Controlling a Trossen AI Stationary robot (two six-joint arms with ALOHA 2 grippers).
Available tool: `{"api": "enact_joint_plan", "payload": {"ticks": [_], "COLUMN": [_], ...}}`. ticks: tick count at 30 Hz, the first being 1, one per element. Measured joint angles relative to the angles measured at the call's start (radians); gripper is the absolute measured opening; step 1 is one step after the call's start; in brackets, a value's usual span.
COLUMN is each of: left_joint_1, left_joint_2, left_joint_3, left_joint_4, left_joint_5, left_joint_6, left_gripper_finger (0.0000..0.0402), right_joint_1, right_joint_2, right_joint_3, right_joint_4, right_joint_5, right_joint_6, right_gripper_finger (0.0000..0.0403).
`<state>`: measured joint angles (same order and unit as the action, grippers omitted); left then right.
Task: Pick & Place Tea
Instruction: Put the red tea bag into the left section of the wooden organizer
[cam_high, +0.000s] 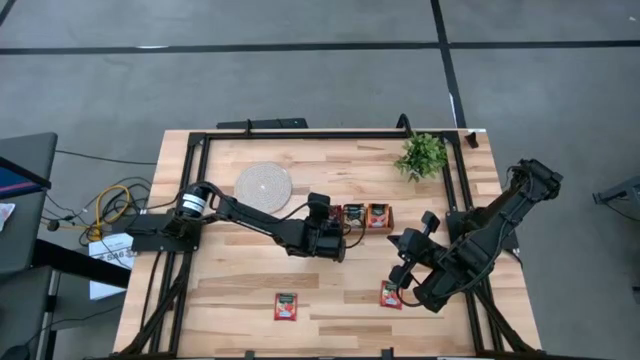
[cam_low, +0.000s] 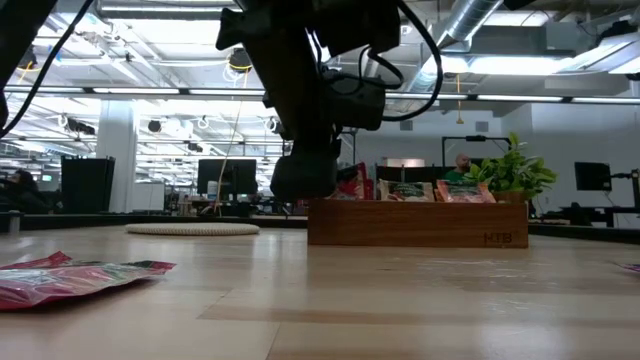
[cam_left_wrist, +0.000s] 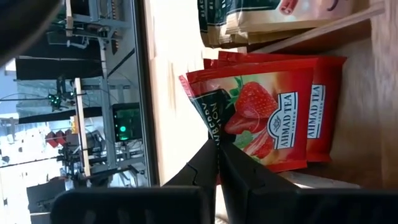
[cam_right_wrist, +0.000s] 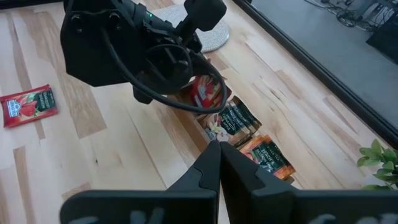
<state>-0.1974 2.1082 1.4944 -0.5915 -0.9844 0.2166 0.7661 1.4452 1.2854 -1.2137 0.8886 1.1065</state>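
Observation:
A brown wooden tray (cam_high: 385, 228) stands mid-table with tea sachets upright in its compartments: dark green ones (cam_right_wrist: 236, 118), orange ones (cam_right_wrist: 268, 155) and red ones at its left end. My left gripper (cam_left_wrist: 217, 149) reaches over that left end (cam_low: 330, 225) and is shut on a red sachet (cam_left_wrist: 255, 118). More red sachets (cam_left_wrist: 323, 112) stand behind it. My right gripper (cam_right_wrist: 217, 148) hangs shut and empty above the table, right of the tray (cam_high: 402, 245). Two red sachets (cam_high: 286, 307) (cam_high: 390, 295) lie flat near the table's near edge. My left gripper pinches the red sachet by its dark top band (cam_left_wrist: 214, 127) between the two fingers. The fingers come slanting down from the table's left. The sachet stands on edge in the tray's left compartment, in front of the other red sachets.
A round grey-white disc (cam_high: 263, 184) lies at the far left of the tray. A small green plant (cam_high: 422, 155) stands at the far right. A black frame (cam_high: 330, 131) runs round the table. Bare wood lies between the two loose sachets.

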Motion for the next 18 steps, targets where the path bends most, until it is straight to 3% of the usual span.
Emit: {"api": "enact_joint_plan", "payload": {"ticks": [11, 18], "left_joint_1": [0.000, 0.000], "left_joint_2": [-0.003, -0.012], "left_joint_3": [0.010, 0.185], "left_joint_4": [-0.016, -0.201], "left_joint_5": [-0.004, -0.016], "left_joint_6": [0.036, -0.041], "left_gripper_finger": [0.0115, 0.0142], "right_joint_1": [0.000, 0.000], "right_joint_2": [0.000, 0.000], "right_joint_3": [0.000, 0.000], "right_joint_4": [0.003, 0.004], "right_joint_5": [0.000, 0.000], "right_joint_6": [0.000, 0.001], "right_gripper_finger": [0.0000, 0.0000]}}
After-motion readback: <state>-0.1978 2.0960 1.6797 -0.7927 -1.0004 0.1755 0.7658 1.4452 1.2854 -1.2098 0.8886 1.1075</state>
